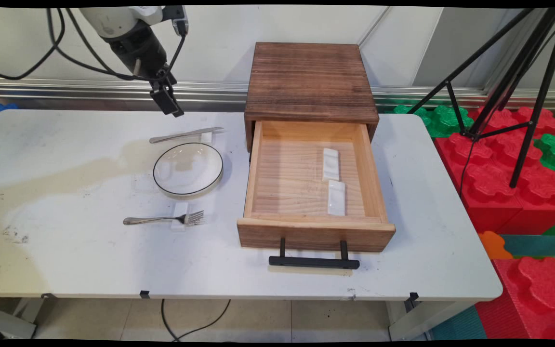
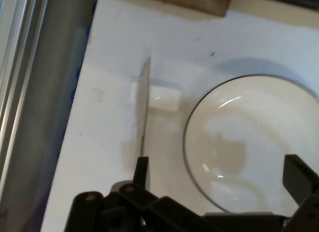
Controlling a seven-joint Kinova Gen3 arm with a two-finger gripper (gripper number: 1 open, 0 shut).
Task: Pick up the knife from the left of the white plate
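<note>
My gripper hangs open above the table's back left, holding nothing. Right below it lies a silver knife, its blade on a small white rest. In the hand view the knife and its rest show just ahead of the left finger. The gripper there spans the near part of a white plate with a dark rim. That plate sits in front of the knife. A fork rests on another white rest nearer the front.
A dark wooden box stands at the back middle with its light wooden drawer pulled out, black handle forward. Two white rests lie inside. A black tripod and red and green foam blocks stand to the right.
</note>
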